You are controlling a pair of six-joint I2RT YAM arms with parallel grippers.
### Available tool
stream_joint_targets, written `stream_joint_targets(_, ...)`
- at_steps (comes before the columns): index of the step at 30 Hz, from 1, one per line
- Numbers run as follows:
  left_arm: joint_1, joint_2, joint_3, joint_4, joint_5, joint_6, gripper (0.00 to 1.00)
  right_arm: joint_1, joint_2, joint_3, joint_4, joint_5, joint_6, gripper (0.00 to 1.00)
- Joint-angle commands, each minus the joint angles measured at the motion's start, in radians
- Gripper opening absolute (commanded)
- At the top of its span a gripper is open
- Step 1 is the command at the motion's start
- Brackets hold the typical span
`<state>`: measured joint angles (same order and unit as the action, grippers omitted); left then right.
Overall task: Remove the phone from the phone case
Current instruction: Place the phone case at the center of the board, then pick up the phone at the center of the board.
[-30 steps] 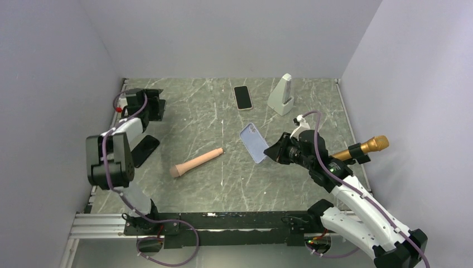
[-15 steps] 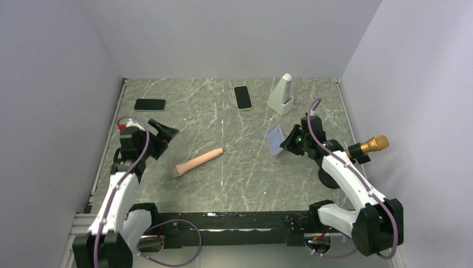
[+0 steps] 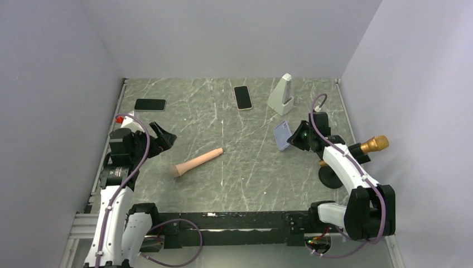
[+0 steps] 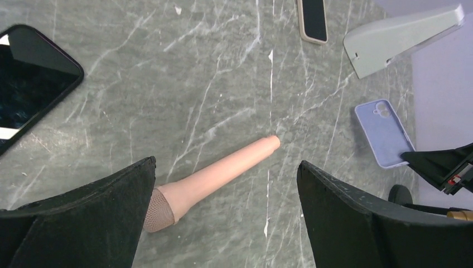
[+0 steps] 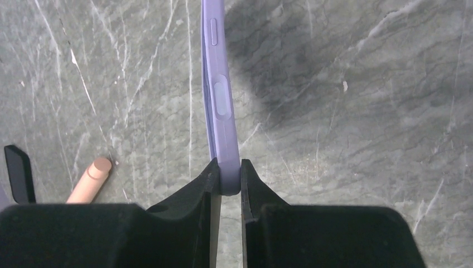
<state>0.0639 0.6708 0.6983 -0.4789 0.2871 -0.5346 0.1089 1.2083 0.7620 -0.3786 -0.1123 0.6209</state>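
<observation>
Step in hand, as I judge it: the tail of the task. Case and phone look already parted, and the case is not yet set down.

Near: the left gripper (image 3: 162, 135) hangs over the near-left part of the table (image 3: 251, 184), jaws spread as wide as they go, with nothing between them. Its wrist view looks down on the pink microphone (image 4: 215, 176), which lies flat just ahead.

Mid-depth, right side: the right gripper (image 5: 228, 170) is pinched almost closed on 1 end of the lilac phone case (image 5: 219, 84). The case is off the table and held on edge. Its side-button covers face the wrist camera and its shadow falls on the stone beside it. The edge looks thin. The inner face shows in the left wrist view, and it is empty.

Just right of that arm: the gold microphone (image 3: 372, 145) above a black round base (image 3: 330, 177).

Far: the black phone (image 3: 150, 104) lies bare and flat at the far-left corner, well apart from the case. A beige-cased phone (image 3: 242, 97) lies at far centre, with the white wedge stand (image 3: 281, 94) near it.

Next move calls for:
1. Lower the case onto a bare patch of table.
2. Lay it flat and open the jaws.
3. Back the arm off.

Caution: a pinch on a thin edge could let the case pivot or slip on the way down. I see no call for the left arm to act.
</observation>
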Motion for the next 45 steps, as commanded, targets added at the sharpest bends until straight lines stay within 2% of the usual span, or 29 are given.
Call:
stream_joint_targets(1, -0.001, 0.017, -0.018, 0.02, 0.045, 0.022, 0.99, -0.003, -0.012, -0.024, 0.048, 0.017, -0.014, 0.06)
stream_joint_targets(3, -0.001, 0.038, -0.018, 0.03, 0.068, 0.004, 0.99, -0.003, -0.025, -0.015, 0.009, 0.038, -0.032, 0.22)
stream_joint_targets(6, -0.001, 0.089, 0.018, 0.02, 0.077, 0.004, 0.99, -0.003, -0.069, -0.007, -0.038, 0.061, -0.049, 0.52)
stream_joint_targets(9, 0.005, 0.145, 0.057, 0.017, 0.048, 0.005, 0.99, -0.002, -0.113, 0.01, -0.089, 0.078, -0.072, 0.72)
stream_joint_targets(11, 0.02, 0.186, 0.085, 0.008, 0.026, 0.001, 0.99, -0.002, -0.138, 0.03, -0.123, 0.078, -0.095, 0.76)
stream_joint_targets(14, 0.075, 0.232, 0.108, 0.01, 0.014, -0.061, 0.99, 0.001, -0.182, 0.062, -0.167, 0.027, -0.142, 0.79)
stream_joint_targets(16, 0.135, 0.247, 0.092, 0.081, 0.035, -0.1, 0.99, 0.012, -0.223, 0.085, -0.18, -0.019, -0.184, 0.8)
stream_joint_targets(19, 0.203, 0.325, 0.109, 0.108, -0.022, -0.083, 0.99, 0.044, -0.281, 0.108, -0.186, -0.126, -0.25, 0.85)
stream_joint_targets(23, 0.277, 0.541, 0.228, 0.042, -0.06, 0.108, 0.99, 0.09, -0.336, 0.093, -0.156, -0.324, -0.291, 0.89)
stream_joint_targets(26, 0.315, 0.716, 0.316, -0.014, -0.135, 0.229, 0.99, 0.132, -0.372, 0.06, -0.116, -0.382, -0.278, 0.91)
stream_joint_targets(29, 0.362, 0.836, 0.36, -0.006, -0.1, 0.288, 0.99, 0.153, -0.398, 0.042, -0.088, -0.439, -0.268, 0.92)
stream_joint_targets(32, 0.376, 0.944, 0.424, -0.008, -0.1, 0.332, 0.99, 0.16, -0.408, 0.047, -0.08, -0.481, -0.269, 0.92)
stream_joint_targets(35, 0.375, 1.049, 0.529, -0.065, -0.171, 0.38, 0.99, 0.161, -0.409, 0.075, -0.104, -0.495, -0.29, 0.93)
stream_joint_targets(38, 0.377, 1.098, 0.54, -0.071, -0.223, 0.408, 0.99, 0.173, -0.415, 0.092, -0.112, -0.5, -0.297, 0.93)
stream_joint_targets(42, 0.378, 1.165, 0.54, -0.107, -0.176, 0.406, 0.99, 0.181, -0.438, 0.077, -0.09, -0.521, -0.291, 0.93)
stream_joint_targets(45, 0.376, 1.155, 0.526, -0.14, -0.195, 0.389, 1.0, 0.182, -0.454, 0.065, -0.082, -0.518, -0.291, 0.94)
